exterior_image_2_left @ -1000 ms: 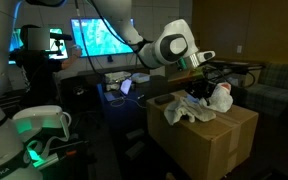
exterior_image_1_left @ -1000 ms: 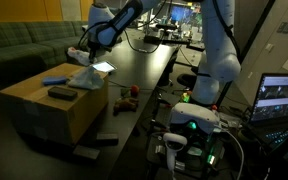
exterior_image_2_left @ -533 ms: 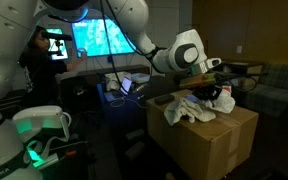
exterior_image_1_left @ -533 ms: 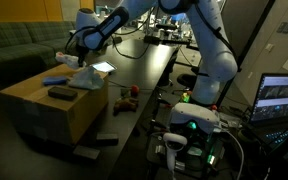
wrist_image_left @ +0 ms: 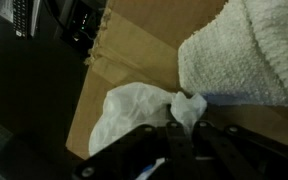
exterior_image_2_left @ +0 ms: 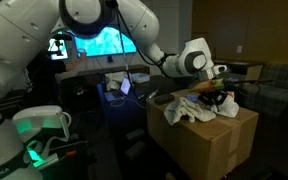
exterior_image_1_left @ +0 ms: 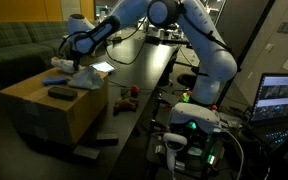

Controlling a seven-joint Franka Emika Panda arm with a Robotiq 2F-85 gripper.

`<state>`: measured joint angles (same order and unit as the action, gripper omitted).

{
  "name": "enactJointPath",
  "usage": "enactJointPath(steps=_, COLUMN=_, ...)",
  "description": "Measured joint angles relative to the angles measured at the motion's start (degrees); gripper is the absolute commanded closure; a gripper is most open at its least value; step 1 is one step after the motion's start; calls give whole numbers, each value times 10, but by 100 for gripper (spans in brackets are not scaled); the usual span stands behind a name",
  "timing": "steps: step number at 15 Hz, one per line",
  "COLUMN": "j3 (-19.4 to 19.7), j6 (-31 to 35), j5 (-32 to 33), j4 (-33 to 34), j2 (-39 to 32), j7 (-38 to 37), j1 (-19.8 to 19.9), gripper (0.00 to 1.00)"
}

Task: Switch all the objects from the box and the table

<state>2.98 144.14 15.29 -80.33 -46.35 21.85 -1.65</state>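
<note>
A cardboard box point(exterior_image_1_left: 39, 110) stands at the table's end and shows in both exterior views point(exterior_image_2_left: 219, 140). On its top lie a black flat object point(exterior_image_1_left: 61, 93), a blue item point(exterior_image_1_left: 55, 80), a white towel point(wrist_image_left: 249, 50) and a crumpled white plastic bag point(wrist_image_left: 129, 115). My gripper point(wrist_image_left: 187, 128) is low over the box top, shut on a tip of the white bag, beside the towel. It also shows in both exterior views point(exterior_image_1_left: 70, 63) point(exterior_image_2_left: 217, 93). The towel also shows in an exterior view point(exterior_image_2_left: 184, 108).
A small red object point(exterior_image_1_left: 133, 92) and a dark object point(exterior_image_1_left: 123, 106) lie on the black table point(exterior_image_1_left: 144, 70) next to the box. A lit tablet point(exterior_image_1_left: 103, 67) lies behind it. Monitors point(exterior_image_2_left: 104, 42) and cables crowd the far end.
The arm has swung further out over the box top, away from the table, and the gripper has come down with the white bag.
</note>
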Motion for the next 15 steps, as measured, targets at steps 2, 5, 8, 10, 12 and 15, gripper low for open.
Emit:
enactJointPath(steps=2, j3=0, j6=-10, j5=0, j4=21, j2=-14, j7=4, j1=0, gripper=50)
enactJointPath(steps=5, j3=0, j6=-19, j5=0, j4=38, j2=-21, j7=6, j1=0, gripper=28)
enactJointPath(steps=8, j3=0, j6=-21, j5=0, j4=51, j2=-20, j7=7, j1=1, gripper=6)
enactJointPath(steps=10, j3=0, j6=-21, j5=0, j4=53, j2=-15, j7=8, j1=1, gripper=0)
enactJointPath(steps=12, j3=-2, j6=-21, j5=0, j4=53, j2=-8, j7=11, j1=1, gripper=0)
enactJointPath(steps=15, j3=-14, j6=-21, j5=0, j4=48, j2=2, j7=22, j1=1, gripper=0)
